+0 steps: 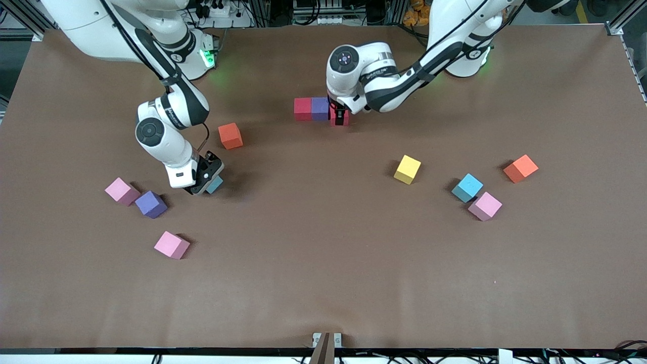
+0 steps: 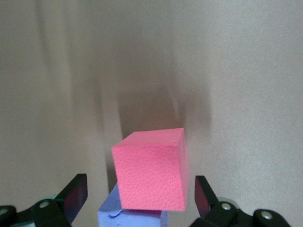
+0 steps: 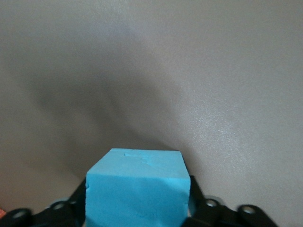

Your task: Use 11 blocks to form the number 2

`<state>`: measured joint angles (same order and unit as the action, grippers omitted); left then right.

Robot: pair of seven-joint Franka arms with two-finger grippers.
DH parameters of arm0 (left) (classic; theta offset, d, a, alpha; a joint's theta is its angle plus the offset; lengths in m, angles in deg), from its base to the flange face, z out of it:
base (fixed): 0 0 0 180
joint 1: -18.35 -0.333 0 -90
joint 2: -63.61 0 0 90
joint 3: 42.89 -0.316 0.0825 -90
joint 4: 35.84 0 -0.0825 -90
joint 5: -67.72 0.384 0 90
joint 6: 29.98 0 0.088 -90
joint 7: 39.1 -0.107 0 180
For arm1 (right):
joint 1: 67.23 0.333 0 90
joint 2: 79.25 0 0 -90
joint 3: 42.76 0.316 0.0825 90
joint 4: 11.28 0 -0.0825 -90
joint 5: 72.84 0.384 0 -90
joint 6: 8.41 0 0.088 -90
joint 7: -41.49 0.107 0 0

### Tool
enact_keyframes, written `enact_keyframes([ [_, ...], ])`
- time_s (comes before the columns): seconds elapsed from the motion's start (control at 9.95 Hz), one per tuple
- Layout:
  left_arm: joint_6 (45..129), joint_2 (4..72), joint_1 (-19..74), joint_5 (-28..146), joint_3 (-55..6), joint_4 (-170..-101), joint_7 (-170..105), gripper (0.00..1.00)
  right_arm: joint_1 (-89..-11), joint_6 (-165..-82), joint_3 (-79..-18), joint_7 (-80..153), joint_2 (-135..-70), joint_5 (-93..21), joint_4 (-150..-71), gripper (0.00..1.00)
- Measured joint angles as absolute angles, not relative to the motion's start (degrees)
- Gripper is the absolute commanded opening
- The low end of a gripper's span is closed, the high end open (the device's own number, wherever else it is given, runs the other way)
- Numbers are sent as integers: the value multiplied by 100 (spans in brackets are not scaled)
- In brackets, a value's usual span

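Small matte light-blue cube [image 1: 215, 184] toward right arm's end of counter [image 1: 323, 283], right hand [image 1: 206, 183] closing around it. Row of red cube [image 1: 303, 108], purple cube [image 1: 320, 108], second red cube [image 1: 340, 118] mid-counter; left hand [image 1: 339, 114] released, fingers [image 2: 75, 194] straddling second red cube.

The blocks [image 1: 407, 169] look like matte foam with a fine pebbled grain; the brown surface [image 1: 323, 283] is matte and cloth-like; the arms' white shells are glossy plastic.
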<state>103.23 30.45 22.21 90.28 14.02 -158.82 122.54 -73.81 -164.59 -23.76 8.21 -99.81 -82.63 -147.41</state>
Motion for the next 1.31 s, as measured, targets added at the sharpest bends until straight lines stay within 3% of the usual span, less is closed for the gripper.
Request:
enact_keyframes([
  [0.2,9758,3194,1776,9034,1856,-15656,12010,100,-7376,-16422,-2373,821,-9911,-8266,-14719,36],
  [0.7,9130,3374,73,9317,2291,-15450,11095,100,-7194,-15866,-2301,1592,-9491,-8268,-14500,36],
  [1.0,9115,3382,-874,10096,2287,-15540,10317,100,-6466,-15118,-2273,2880,-9149,-8211,-14118,36],
  [1.31,9318,3087,-1375,11146,2269,-15960,10244,100,-5535,-15079,-2265,4445,-9156,-7607,-13938,36],
])
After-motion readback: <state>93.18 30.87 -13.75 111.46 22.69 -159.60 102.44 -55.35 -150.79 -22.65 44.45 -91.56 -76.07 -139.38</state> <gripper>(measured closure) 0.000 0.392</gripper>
